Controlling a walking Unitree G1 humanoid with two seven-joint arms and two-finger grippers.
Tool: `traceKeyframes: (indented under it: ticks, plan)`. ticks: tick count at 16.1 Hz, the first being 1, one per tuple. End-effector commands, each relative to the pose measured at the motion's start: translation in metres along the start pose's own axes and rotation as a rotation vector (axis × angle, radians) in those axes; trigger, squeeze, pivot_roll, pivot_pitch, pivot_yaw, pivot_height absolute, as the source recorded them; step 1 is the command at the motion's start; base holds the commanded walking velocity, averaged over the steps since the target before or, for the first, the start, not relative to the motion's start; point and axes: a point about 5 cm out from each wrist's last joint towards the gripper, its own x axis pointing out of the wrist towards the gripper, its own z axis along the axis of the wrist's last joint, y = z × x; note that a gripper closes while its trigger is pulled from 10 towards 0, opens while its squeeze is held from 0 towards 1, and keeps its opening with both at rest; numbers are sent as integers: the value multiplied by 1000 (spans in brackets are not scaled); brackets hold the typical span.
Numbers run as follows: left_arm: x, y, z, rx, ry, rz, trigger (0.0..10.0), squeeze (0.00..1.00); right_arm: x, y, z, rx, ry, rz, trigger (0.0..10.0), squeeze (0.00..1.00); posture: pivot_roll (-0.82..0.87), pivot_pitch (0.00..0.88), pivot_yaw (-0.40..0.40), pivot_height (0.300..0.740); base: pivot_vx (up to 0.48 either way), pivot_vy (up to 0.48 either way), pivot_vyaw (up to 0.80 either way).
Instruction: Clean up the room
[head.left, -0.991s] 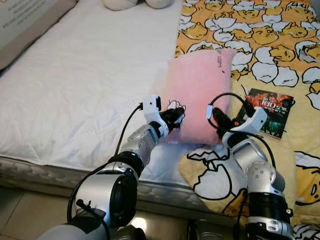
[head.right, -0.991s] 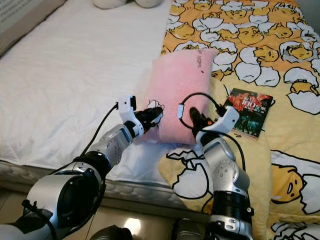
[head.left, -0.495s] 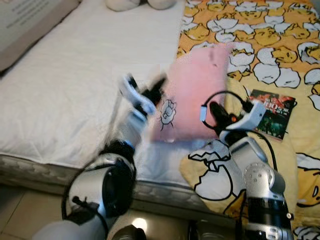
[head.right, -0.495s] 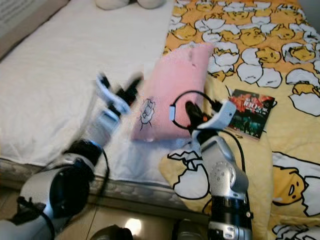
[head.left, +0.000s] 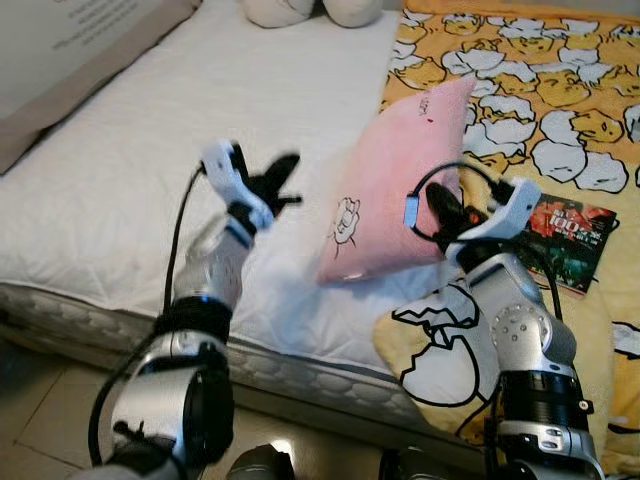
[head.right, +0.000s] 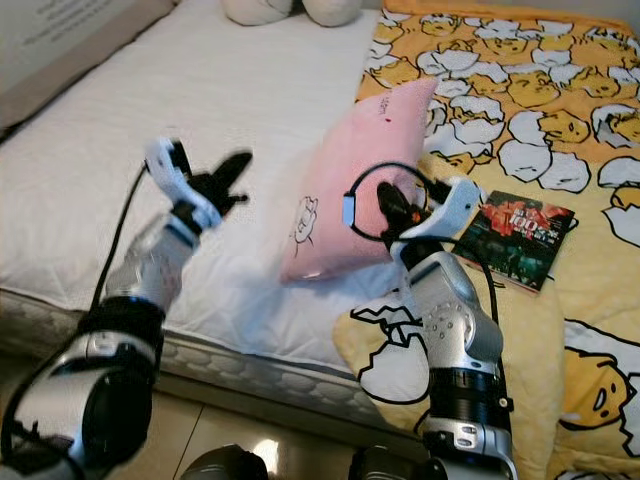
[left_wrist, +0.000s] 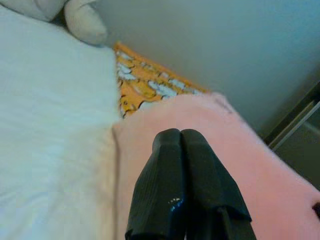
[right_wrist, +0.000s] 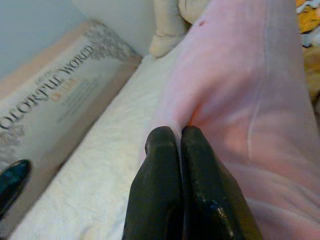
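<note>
The pink pillow is seen lifted off the bed at its near end, tilted, with its far corner over the yellow duck-print blanket; a second ago it lay flat where the blanket meets the white mattress, held at both near corners. The left pincer has since been drawn away from the pillow and is now raised over the white mattress, to the left of the pillow and apart from it; in the left wrist view its fingers are seen pressed together with nothing between them. The right pincer is clamped on a fold of the pillow's near edge, the pink fabric pinched between the two black fingertips, as it was before. A small line-drawn figure is printed on the pillow's near face; no wording on it can be read. A book with a dark red cover lies on the blanket just right of the pillow; large pale numerals are printed on it, too blurred to read with certainty. Left of the pillow, beyond the mattress, a large pillow is noted, lettered "COLORFUL WORLD" as far as can be made out. A plush toy rests at the head of the bed, beyond the pillow.
</note>
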Motion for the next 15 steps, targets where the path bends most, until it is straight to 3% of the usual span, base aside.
traceKeyframes:
  ticks: [1, 2, 6, 7, 8, 11, 14, 15]
  plan:
    - [2, -4, 4, 39, 1, -5, 10000, 0, -4, -9, -9, -21, 27, -37, 0, 0, -81, 23, 43, 716, 0, 0, 0]
    - [-3, -7, -5, 61, 33, -5, 10000, 0, -15, -34, -24, -96, 72, -153, 0, 0, -78, 24, 43, 716, 0, 0, 0]
    - [-14, -21, -42, 120, 135, -22, 10000, 0, -34, -69, -38, -212, 121, -337, 0, 0, -88, 4, 61, 716, 0, 0, 0]
    - [-15, -22, -49, 129, 156, -6, 10000, 0, -36, -75, -38, -229, 117, -370, 0, 59, -92, 0, 69, 716, 0, 0, 0]
    - [-20, -19, -59, 159, 195, 34, 10000, 0, -37, -79, -40, -256, 115, -403, 0, 1000, -96, 0, 69, 716, 0, 0, 0]
    - [-24, -16, -65, 271, 230, 63, 10000, 0, -33, -76, -41, -319, 108, -391, 0, 1000, -89, 0, 72, 716, 0, 0, 0]
    - [-24, -8, -62, 269, 240, 105, 10000, 0, -27, -73, -34, -398, 88, -373, 0, 1000, -97, 3, 64, 716, 0, 0, 0]
    - [-22, 0, -56, 321, 247, 123, 10000, 0, -25, -72, -29, -456, 69, -379, 10000, 1000, -109, 9, 67, 716, 0, 0, 0]
